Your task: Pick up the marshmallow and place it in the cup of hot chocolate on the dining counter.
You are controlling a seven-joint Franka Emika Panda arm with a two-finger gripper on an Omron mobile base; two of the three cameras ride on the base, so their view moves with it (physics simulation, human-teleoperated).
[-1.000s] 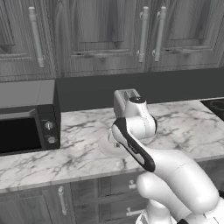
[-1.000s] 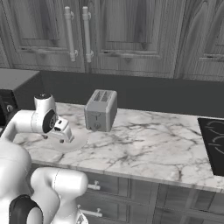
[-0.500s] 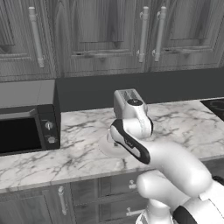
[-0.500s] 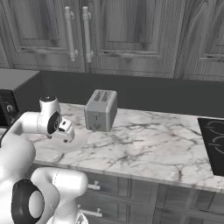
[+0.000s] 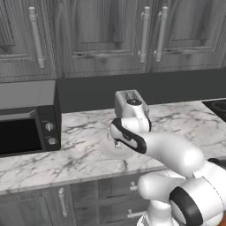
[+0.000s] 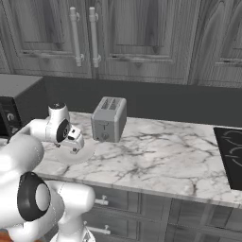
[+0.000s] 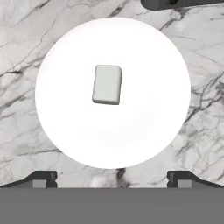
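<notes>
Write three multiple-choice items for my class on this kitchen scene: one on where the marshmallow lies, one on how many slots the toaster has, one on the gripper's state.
1. Where is the marshmallow?
A. on the round white plate
B. inside the microwave
C. on the stove

2. How many slots does the toaster have on top?
A. one
B. two
C. four

3. What is the gripper doing?
A. clamping the marshmallow
B. gripping a cabinet handle
C. open above the plate, holding nothing

Key: 1 A, the hand view shows the cube lying on the plate. 2 B, two slots show in the right base view. 3 C, the fingertips stand wide apart, short of the marshmallow.
</notes>
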